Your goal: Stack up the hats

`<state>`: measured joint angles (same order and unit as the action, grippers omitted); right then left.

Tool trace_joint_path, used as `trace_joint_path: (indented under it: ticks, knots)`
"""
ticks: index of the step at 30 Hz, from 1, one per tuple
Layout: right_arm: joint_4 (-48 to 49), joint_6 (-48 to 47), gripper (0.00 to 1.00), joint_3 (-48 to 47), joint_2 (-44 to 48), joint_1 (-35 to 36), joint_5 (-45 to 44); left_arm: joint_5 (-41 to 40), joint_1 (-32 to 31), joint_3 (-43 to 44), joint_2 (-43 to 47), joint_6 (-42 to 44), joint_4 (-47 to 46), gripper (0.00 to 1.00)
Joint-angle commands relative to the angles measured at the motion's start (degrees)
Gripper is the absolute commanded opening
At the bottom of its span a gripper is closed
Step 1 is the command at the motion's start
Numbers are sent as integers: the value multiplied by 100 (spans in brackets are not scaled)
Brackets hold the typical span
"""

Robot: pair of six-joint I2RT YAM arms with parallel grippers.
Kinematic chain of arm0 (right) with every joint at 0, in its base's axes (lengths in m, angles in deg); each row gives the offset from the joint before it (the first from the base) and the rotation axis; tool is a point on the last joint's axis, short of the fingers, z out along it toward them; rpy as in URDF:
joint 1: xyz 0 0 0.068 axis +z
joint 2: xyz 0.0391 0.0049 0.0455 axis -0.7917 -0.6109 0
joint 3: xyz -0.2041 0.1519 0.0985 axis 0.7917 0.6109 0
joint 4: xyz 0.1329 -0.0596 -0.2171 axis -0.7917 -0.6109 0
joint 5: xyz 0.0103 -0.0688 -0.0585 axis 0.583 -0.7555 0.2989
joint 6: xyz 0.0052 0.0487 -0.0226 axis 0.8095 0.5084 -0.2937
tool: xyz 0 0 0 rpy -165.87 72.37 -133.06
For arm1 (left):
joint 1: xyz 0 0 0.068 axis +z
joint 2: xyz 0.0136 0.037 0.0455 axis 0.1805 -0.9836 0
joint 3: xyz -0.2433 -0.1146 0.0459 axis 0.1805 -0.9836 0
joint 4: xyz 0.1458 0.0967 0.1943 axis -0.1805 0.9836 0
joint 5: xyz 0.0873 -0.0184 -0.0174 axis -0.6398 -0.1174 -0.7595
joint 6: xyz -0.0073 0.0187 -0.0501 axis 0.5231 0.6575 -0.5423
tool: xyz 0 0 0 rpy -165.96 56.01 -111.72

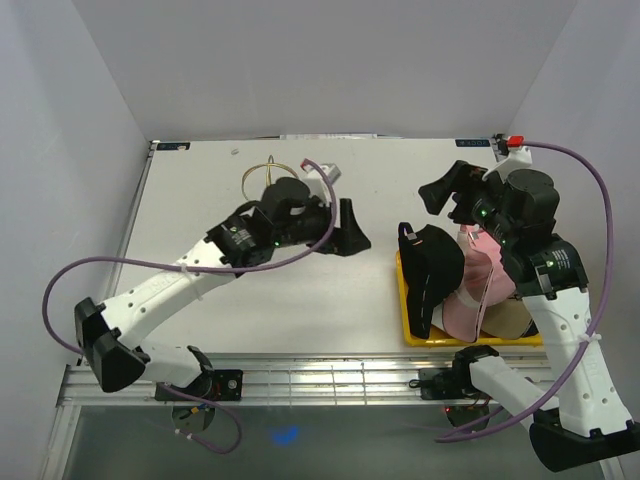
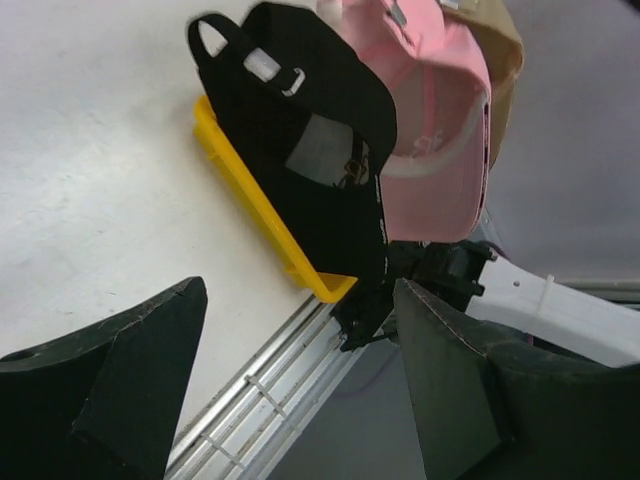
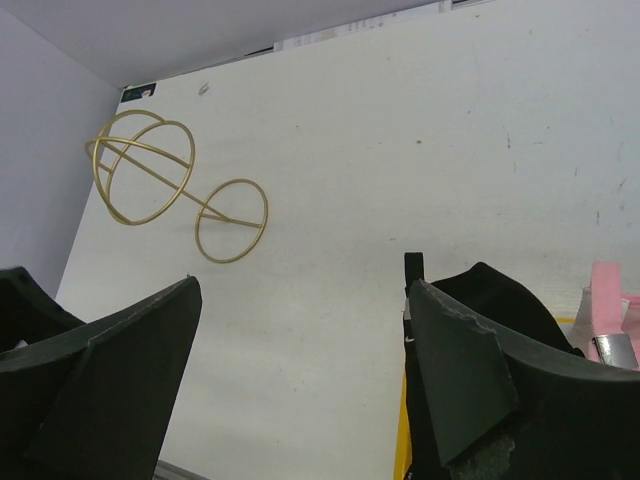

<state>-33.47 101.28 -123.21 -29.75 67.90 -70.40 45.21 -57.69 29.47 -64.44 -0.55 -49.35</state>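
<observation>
Three hats lie bunched in the yellow tray [image 1: 410, 335] at the right: a black hat [image 1: 432, 268] on the left with its strap up, a pink hat [image 1: 474, 288] against it, and a tan hat [image 1: 507, 318] under the right arm. The left wrist view shows the black hat [image 2: 300, 150], pink hat [image 2: 440, 130] and tan hat [image 2: 500, 50] overlapping. My left gripper [image 1: 352, 235] hovers open, left of the tray, holding nothing [image 2: 298, 290]. My right gripper [image 1: 450, 185] is open above the table behind the hats, empty [image 3: 302, 288], with the black hat [image 3: 510, 300] beside its right finger.
A gold wire stand [image 3: 170, 185] stands at the back of the table, partly hidden by the left arm [image 1: 268, 172]. The yellow tray's corner [image 2: 335, 285] reaches the table's near metal rail [image 1: 330, 375]. White walls close in the table's left, back and right.
</observation>
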Motion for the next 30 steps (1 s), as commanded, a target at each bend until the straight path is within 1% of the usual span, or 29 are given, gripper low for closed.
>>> trace_joint_path:
  ticks: [1, 2, 3, 5, 8, 11, 14, 19, 20, 22, 23, 26, 27, 29, 30]
  knots:
    - [-91, 25, 90, -431, -81, 9, -44, -965, -780, 26, -323, -272, -167, 86]
    - [-143, 34, 90, -502, -107, 9, -44, -1071, -1095, 35, -428, -394, -210, 86]
    - [-179, 52, 90, -564, -134, 9, -44, -1315, -1229, 35, -543, -456, -254, 86]
    - [-223, 61, 89, -731, -169, 9, -70, -1510, -1632, 105, -894, -588, -385, 86]
    - [-310, 61, 89, -942, -239, 1, -141, -1827, -2002, 421, -1509, -668, -430, 86]
    - [-494, 61, 89, -1179, -371, 9, -88, -2012, -2292, 798, -2079, -677, -465, 86]
    - [-530, 61, 89, -1197, -371, 1, -44, -2135, -2495, 1036, -2554, -694, -474, 85]
    - [-530, 78, 89, -1127, -336, 9, 17, -2214, -2663, 1397, -3030, -729, -465, 81]
    - [-530, 95, 89, -1127, -327, 1, 35, -2214, -2680, 1415, -3083, -756, -457, 77]
    - [-522, 104, 90, -1092, -310, 1, 61, -2205, -2707, 1441, -3215, -791, -448, 74]
    - [-522, 104, 90, -1074, -301, 1, 70, -2197, -2715, 1458, -3250, -791, -448, 69]
    - [-522, 122, 89, -1021, -275, 1, 88, -2170, -2742, 1467, -3338, -817, -448, 59]
    - [-522, 131, 89, -987, -266, 1, 96, -2162, -2742, 1467, -3365, -826, -448, 50]
    - [-513, 131, 89, -960, -257, 9, 114, -2153, -2751, 1467, -3374, -870, -430, 40]
    - [-513, 148, 90, -942, -248, 1, 123, -2161, -2751, 1441, -3365, -887, -421, 30]
